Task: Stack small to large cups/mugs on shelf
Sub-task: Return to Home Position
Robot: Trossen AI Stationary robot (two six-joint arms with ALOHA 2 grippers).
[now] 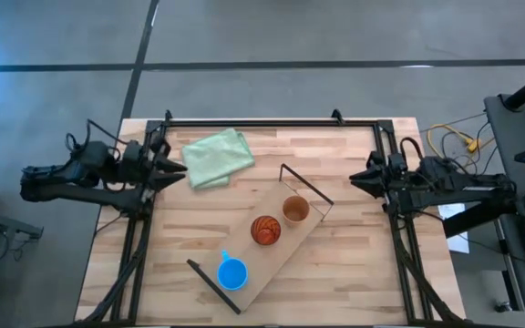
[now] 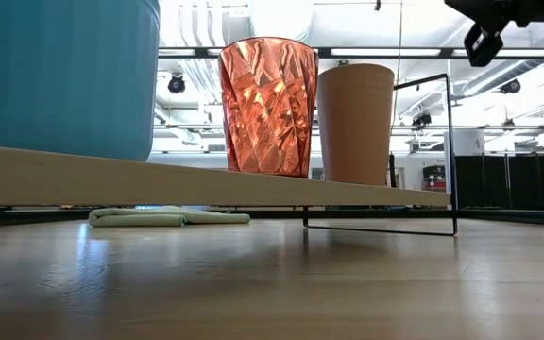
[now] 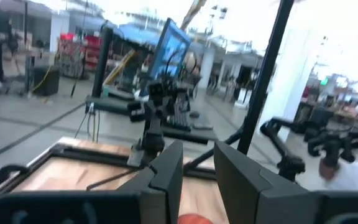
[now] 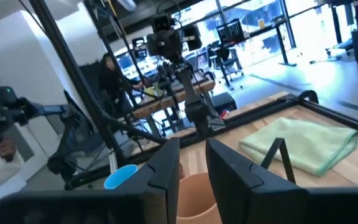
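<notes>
The light-wood shelf (image 1: 272, 246) with black frame ends lies slantwise on the table. On it stand the bright blue mug (image 1: 231, 272) at its near end, the red ribbed tumbler (image 1: 265, 230) in the middle and the brown-orange cup (image 1: 295, 210) toward its far end. In the low view the mug (image 2: 64, 76), tumbler (image 2: 268, 106) and cup (image 2: 355, 123) stand upright in a row on the shelf (image 2: 206, 184). My left gripper (image 1: 179, 169) hovers at the table's left edge and my right gripper (image 1: 355, 179) at the right edge, both with a narrow gap and empty.
A folded light-green cloth (image 1: 217, 156) lies on the table at the far left, near my left gripper; it also shows in the right wrist view (image 4: 303, 146). The black table frame (image 1: 272, 121) runs along the far edge and sides.
</notes>
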